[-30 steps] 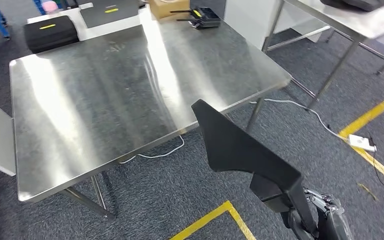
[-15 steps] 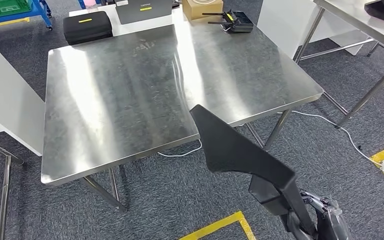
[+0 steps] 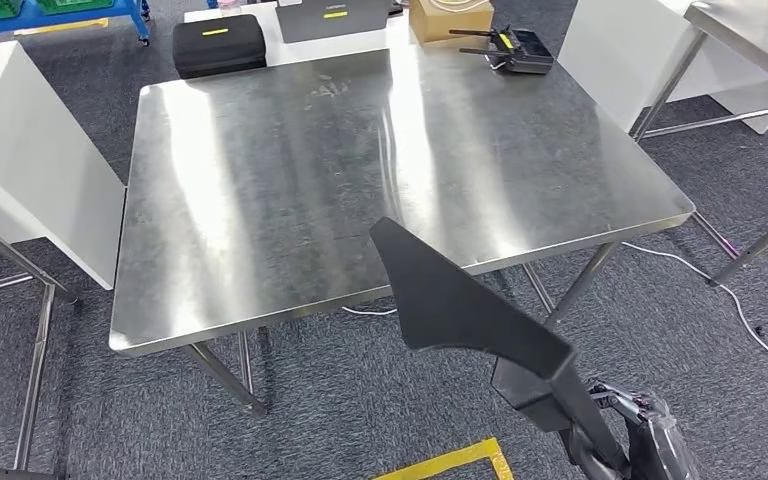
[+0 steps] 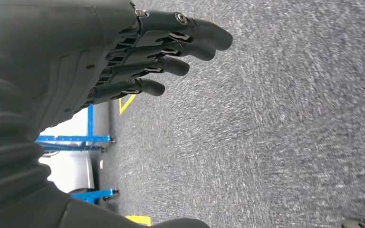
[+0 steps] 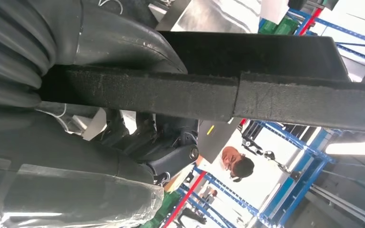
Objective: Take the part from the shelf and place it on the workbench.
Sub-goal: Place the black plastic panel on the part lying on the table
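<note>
Head view: the workbench [image 3: 260, 200] is a square steel table with a brushed, scratched top that throws back broad bands of light, standing on thin metal legs over dark grey carpet. Along its far edge lie a black zip case [image 3: 219, 44] with a small yellow tag, a grey laptop [image 3: 334, 17] with a yellow strip whose lettering is too small to read, a cardboard box [image 3: 450, 18] at the far right corner and, just beside it, a black remote control [image 3: 522, 50] with two antennas. A white cable [image 3: 700, 275] trails across the carpet under the right edge, and yellow floor tape [image 3: 455, 462] marks the floor in front of the near edge. White panels stand to the left and right of the bench.

The part [image 3: 460, 300] is a flat black piece with a pointed, fin-like end and a matte, slightly fibrous surface. It is off the bench, held up in front of the near edge, its tip overlapping that edge in the picture. The right hand [image 3: 640, 440] grips its lower end; in the right wrist view the part [image 5: 218, 92] runs as a thick dark slab across the hand, with blue shelving and a person behind.

In the left wrist view the left hand [image 4: 138, 57] hangs over the carpet, its dark fingers [image 4: 190, 45] stretched out, slightly apart and holding nothing.
</note>
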### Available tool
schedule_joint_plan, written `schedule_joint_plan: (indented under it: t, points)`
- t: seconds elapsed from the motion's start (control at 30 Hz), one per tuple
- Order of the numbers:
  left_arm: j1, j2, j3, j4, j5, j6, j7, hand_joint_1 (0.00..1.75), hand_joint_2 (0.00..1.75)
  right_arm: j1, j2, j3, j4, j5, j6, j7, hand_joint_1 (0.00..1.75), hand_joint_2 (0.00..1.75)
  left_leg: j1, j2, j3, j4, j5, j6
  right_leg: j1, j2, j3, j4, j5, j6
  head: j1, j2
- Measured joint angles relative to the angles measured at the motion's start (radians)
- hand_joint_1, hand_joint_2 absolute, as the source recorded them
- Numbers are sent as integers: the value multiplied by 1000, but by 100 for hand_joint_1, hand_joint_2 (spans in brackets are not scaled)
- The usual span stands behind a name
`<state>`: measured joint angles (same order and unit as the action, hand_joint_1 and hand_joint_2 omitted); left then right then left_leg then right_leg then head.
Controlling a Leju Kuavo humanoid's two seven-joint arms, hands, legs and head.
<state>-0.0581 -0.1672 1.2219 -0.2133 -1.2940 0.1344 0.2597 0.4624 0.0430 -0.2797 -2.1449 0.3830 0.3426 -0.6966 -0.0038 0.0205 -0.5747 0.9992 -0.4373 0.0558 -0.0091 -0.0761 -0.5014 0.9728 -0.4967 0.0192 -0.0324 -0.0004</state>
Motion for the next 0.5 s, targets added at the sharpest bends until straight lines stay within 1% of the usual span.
schedule_joint_plan:
  t: [0.03,0.07,0.1,0.13,0.17,0.2,0.23,0.27,0.3,0.33,0.37,0.4,0.43,0.47,0.5]
  points:
    - [0,0,0,0,0,0,0,0,175,0,0,-1,0,0,0,0,175,175,3,-8,7,-12,6,7,1,13,-9,22,-13,0,0,0]
    - [-1,-1,0,0,0,0,0,0,175,1,1,-2,0,0,0,0,175,175,7,-17,14,-23,12,12,1,32,-31,65,-34,-3,2,0]
    - [-2,-2,0,0,0,0,0,0,175,2,1,-4,0,0,0,0,175,175,6,-25,16,-26,14,15,-3,52,-62,127,-60,-8,4,0]
    - [-3,-2,0,0,0,-1,0,0,175,3,1,-5,1,0,0,0,175,175,7,-34,15,-26,14,17,-6,63,-99,196,-87,-10,5,0]
    - [-3,-2,0,0,0,-1,0,0,175,5,1,-6,2,0,0,0,175,175,6,-46,15,-26,14,16,-10,68,-131,250,-103,-7,7,0]
    - [-3,-2,0,0,0,-2,0,0,175,6,1,-7,3,1,0,0,175,175,6,-58,15,-26,13,15,-13,70,-147,272,-104,1,7,0]
    - [-3,-3,0,0,0,-2,0,0,175,6,1,-7,3,1,0,0,175,175,7,-70,16,-25,12,12,-17,71,-141,253,-87,13,7,0]
    - [-2,-4,0,0,0,-3,0,0,175,6,1,-7,3,1,0,0,175,175,8,-82,18,-24,11,9,-22,74,-116,195,-57,27,7,0]
    - [-2,-5,0,0,0,-3,0,0,175,6,1,-7,3,1,0,0,175,175,9,-94,19,-20,8,4,-29,84,-80,118,-24,39,8,0]
    - [-2,-5,0,0,0,-3,0,0,175,5,1,-8,3,1,0,0,175,175,7,-104,20,-16,4,-3,-31,93,-51,55,1,44,10,0]
    - [-1,-4,0,0,0,-3,1,0,175,5,2,-8,4,1,0,0,175,175,6,-111,19,-11,-1,-11,-33,100,-31,12,16,43,10,0]
    - [0,-4,0,0,0,-3,1,0,175,5,2,-8,4,1,0,0,175,175,5,-116,16,-8,-4,-18,-31,104,-23,-5,21,36,11,0]
    - [1,-3,0,0,-1,-3,2,0,175,5,2,-8,4,2,1,0,175,175,5,-120,15,-6,-6,-24,-26,100,-22,-3,21,27,11,0]
    - [3,-3,0,0,-1,-2,5,0,175,5,2,-8,4,3,1,0,175,175,8,-121,13,-4,-6,-28,-28,95,-20,-3,22,20,9,0]
    - [4,-2,0,0,-2,-2,7,0,175,5,2,-8,4,5,2,0,175,175,11,-112,11,2,-10,-33,-29,91,-17,-3,23,13,9,0]
